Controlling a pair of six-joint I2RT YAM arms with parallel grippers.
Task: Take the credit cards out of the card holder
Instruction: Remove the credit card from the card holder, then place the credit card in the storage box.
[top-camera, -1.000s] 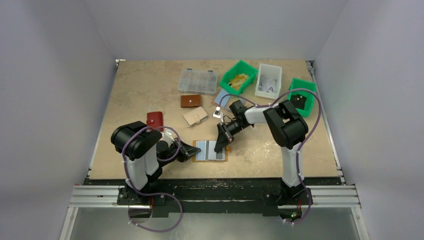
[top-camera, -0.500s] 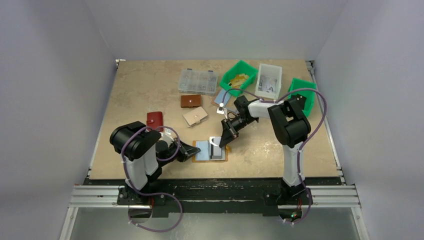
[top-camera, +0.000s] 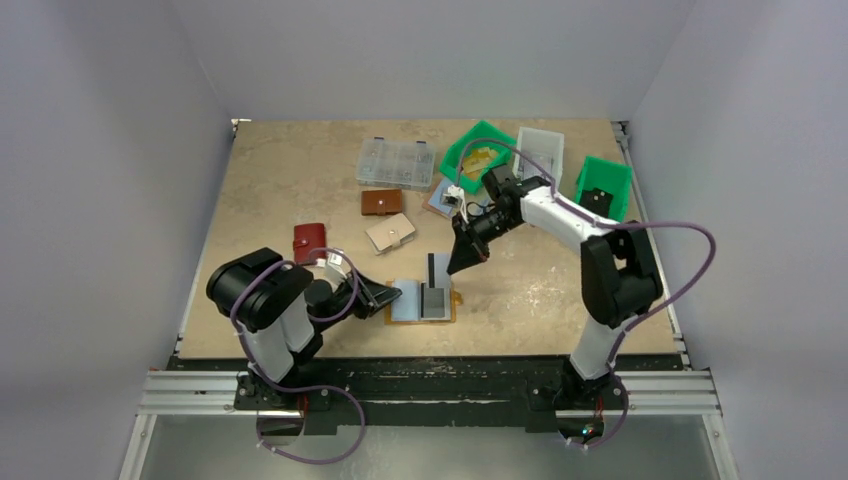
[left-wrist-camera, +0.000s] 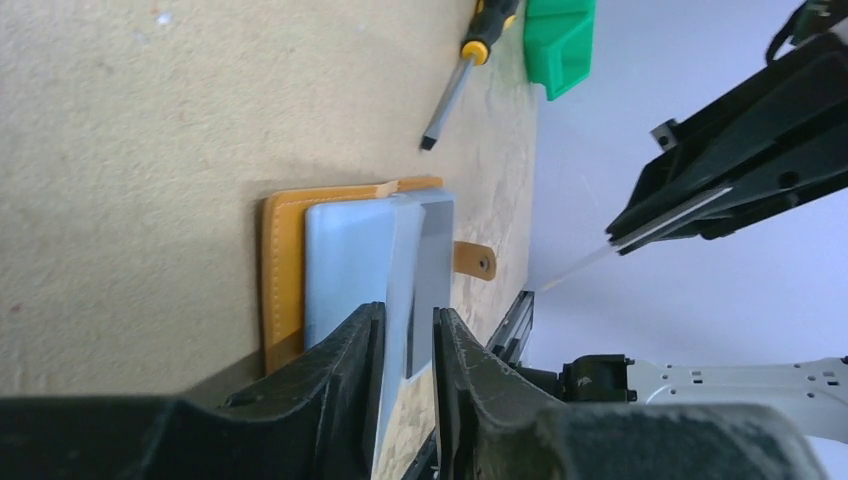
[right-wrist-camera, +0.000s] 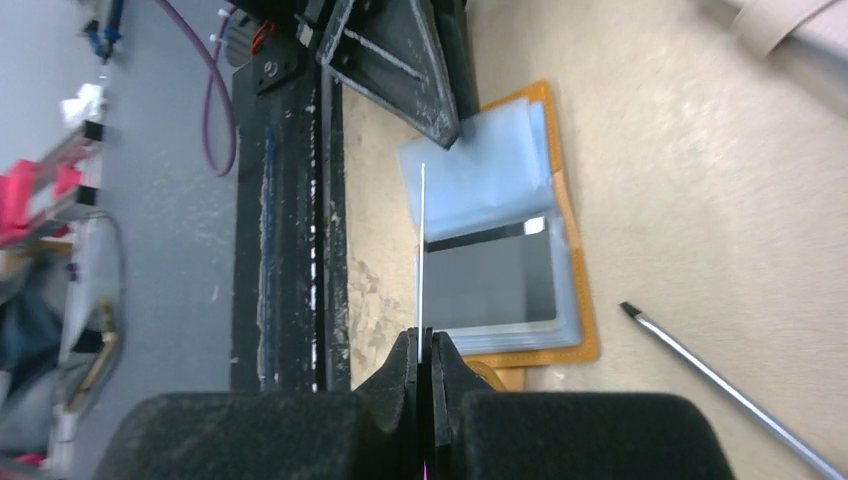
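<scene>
The mustard card holder (top-camera: 408, 302) lies open near the table's front edge, pale blue sleeves up. A grey credit card (right-wrist-camera: 490, 280) sits in its right sleeve. My right gripper (top-camera: 460, 262) hovers above the holder's far right corner, shut on another credit card (top-camera: 431, 268), which is clear of the sleeves. In the right wrist view that card (right-wrist-camera: 421, 230) is a thin edge-on line running out from the right gripper (right-wrist-camera: 422, 345). My left gripper (left-wrist-camera: 408, 335) lies low at the holder's (left-wrist-camera: 285, 280) left end. Its jaws stand slightly apart, with a sleeve leaf loose between them.
A screwdriver (right-wrist-camera: 720, 380) lies right of the holder. Behind are a red wallet (top-camera: 310, 240), a brown wallet (top-camera: 381, 202), a beige wallet (top-camera: 390, 232) and a clear organiser box (top-camera: 396, 162). Green bins (top-camera: 478, 150) (top-camera: 603, 185) and a white bin (top-camera: 537, 160) line the back right.
My right gripper has risen and drawn back, pulling the card out of the holder. My left gripper's jaws, shut before, have parted a little.
</scene>
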